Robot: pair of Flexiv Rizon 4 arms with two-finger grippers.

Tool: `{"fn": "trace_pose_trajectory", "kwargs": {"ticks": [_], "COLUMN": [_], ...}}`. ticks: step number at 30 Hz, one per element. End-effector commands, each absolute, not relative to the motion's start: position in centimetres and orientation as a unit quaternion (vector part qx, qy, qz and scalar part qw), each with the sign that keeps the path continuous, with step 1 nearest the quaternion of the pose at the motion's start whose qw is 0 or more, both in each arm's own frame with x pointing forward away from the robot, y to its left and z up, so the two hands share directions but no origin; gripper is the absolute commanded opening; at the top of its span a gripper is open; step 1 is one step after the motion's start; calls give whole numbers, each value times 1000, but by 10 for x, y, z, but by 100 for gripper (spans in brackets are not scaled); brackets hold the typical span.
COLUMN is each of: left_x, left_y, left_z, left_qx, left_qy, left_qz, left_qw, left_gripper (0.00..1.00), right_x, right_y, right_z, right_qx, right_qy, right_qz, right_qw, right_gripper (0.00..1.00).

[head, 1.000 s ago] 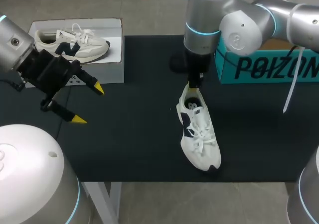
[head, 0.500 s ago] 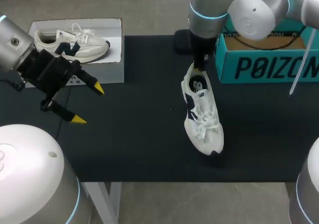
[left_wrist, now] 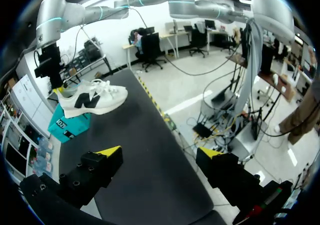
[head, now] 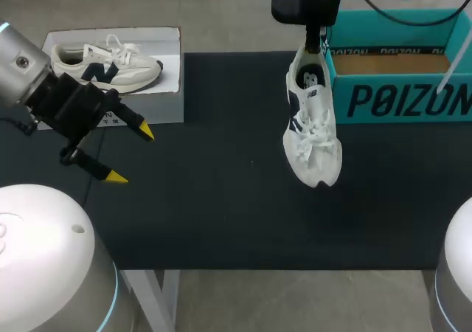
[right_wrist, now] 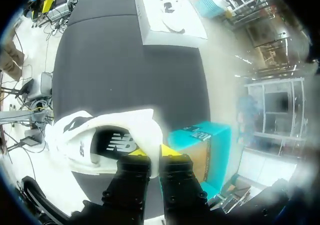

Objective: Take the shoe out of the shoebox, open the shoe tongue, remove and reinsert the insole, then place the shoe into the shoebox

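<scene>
Now, near left, the left gripper [head: 131, 153] is wide open and empty. Farther right, the right gripper [right_wrist: 152, 152] pinches the heel of the shoe [head: 313, 125], hanging toe-down beside the box [head: 398, 99]. It looks light and floppy; the heel rim seems firmest.

Head view: high, behind robot, facing down on table [head: 206, 221]; farthest off.
Left wrist view: low over table, behind left gripper [left_wrist: 160, 152], facing across to shoe [left_wrist: 92, 97] and teal box [left_wrist: 67, 127]; mid-range.
Right wrist view: overhead, facing down past right gripper [right_wrist: 151, 151]; shoe very near, white box [right_wrist: 150, 27] far.
All three share shoe, teal box, table.
</scene>
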State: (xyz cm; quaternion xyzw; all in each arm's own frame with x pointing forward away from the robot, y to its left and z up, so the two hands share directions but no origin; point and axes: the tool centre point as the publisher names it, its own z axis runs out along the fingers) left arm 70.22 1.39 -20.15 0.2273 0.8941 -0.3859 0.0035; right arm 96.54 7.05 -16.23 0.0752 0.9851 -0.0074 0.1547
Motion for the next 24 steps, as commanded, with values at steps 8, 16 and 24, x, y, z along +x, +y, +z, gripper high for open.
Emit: {"fn": "trace_pose_trajectory", "kwargs": {"ticks": [8, 16, 24], "left_x": [702, 702, 702], "left_y": [14, 14, 14], "left_z": [-201, -201, -201], "left_qx": [228, 228, 228], "left_qy": [895, 895, 895], "left_qz": [-384, -384, -384], "left_qw": [3, 3, 3], "left_gripper": [100, 100, 100], "right_x": [962, 962, 962], "right_y": [59, 59, 59], "right_z": [-137, -137, -137], "right_qx": [76, 76, 76], "right_qy": [986, 986, 986], "right_qz": [4, 4, 4], "right_qw": [145, 145, 145], "right_gripper": [0, 0, 0]}}
